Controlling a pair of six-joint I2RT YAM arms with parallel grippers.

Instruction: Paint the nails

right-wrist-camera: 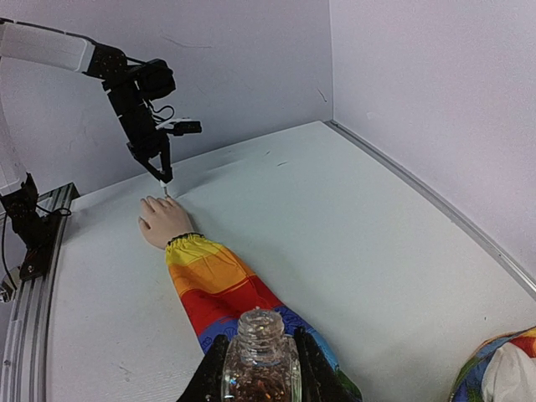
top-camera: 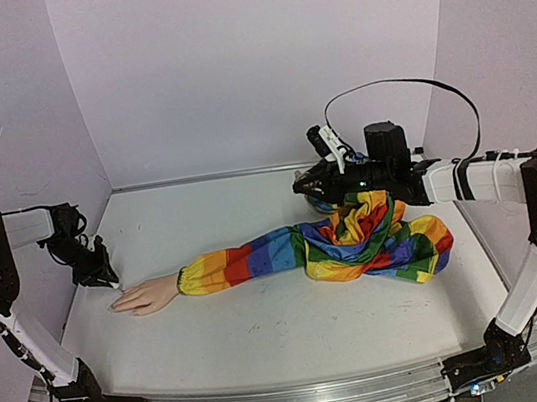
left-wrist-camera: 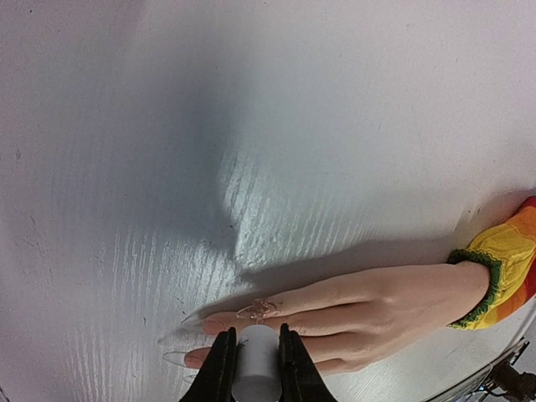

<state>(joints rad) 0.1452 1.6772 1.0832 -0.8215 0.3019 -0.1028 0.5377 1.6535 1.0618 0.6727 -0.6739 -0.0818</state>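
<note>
The pale mannequin hand (top-camera: 146, 295) lies flat at the left, ending a rainbow-striped sleeve (top-camera: 287, 254). Its long clear nails (left-wrist-camera: 191, 319) point left. My left gripper (left-wrist-camera: 256, 332) hovers just over the fingers, shut on a white brush cap (left-wrist-camera: 257, 368). A glittery smear (left-wrist-camera: 260, 310) sits on one finger just ahead of the cap; the brush itself is hidden in that view. From the right wrist the left gripper (right-wrist-camera: 163, 172) holds a thin tip down at the fingertips. My right gripper (right-wrist-camera: 260, 339) is shut on a small clear glass bottle (right-wrist-camera: 260, 368) of glitter polish, uncapped, above the bunched sleeve.
The sleeve's far end lies crumpled in a heap (top-camera: 385, 239) at the right, under the right arm. Walls close in the white table (top-camera: 268, 332) at the back and both sides. A metal rail (top-camera: 298, 399) runs along the near edge.
</note>
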